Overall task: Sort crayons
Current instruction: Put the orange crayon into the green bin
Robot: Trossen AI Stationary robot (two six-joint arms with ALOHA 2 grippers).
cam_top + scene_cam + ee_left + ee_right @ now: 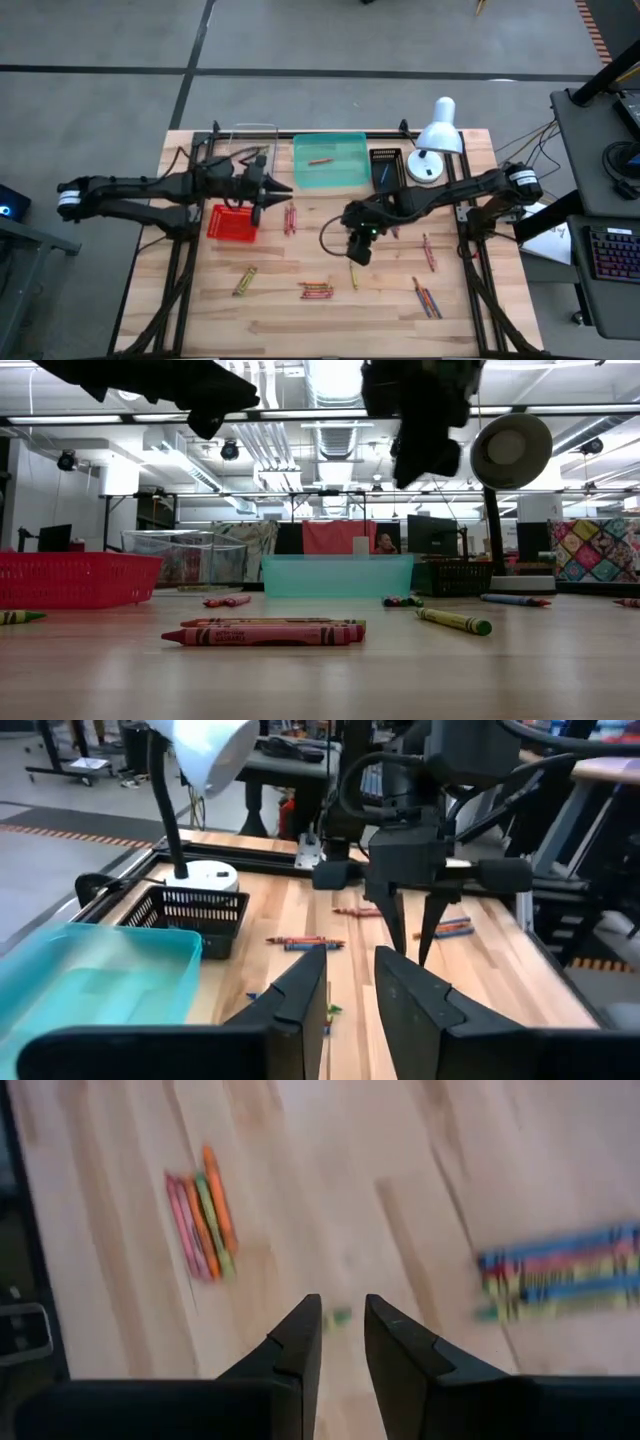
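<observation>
Crayons lie scattered on the wooden table: a red group point(290, 218), a yellow-green pair point(245, 280), a red-orange group point(316, 290), one yellow-green crayon point(353, 272), and more at the right point(427, 297). One crayon point(320, 160) lies in the teal tray point(345, 145). My right gripper point(357, 252) hangs above the table's middle, pointing down, fingers nearly closed. My left gripper point(280, 187) hovers over the far edge of the red basket point(232, 222), pointing toward the table's right, open and empty point(350, 975).
A black mesh basket point(386, 165) with a blue crayon stands right of the teal tray. A white desk lamp point(432, 140) stands at the far right. A clear bin point(250, 140) stands at the far left. Black frame rails run along the table's sides.
</observation>
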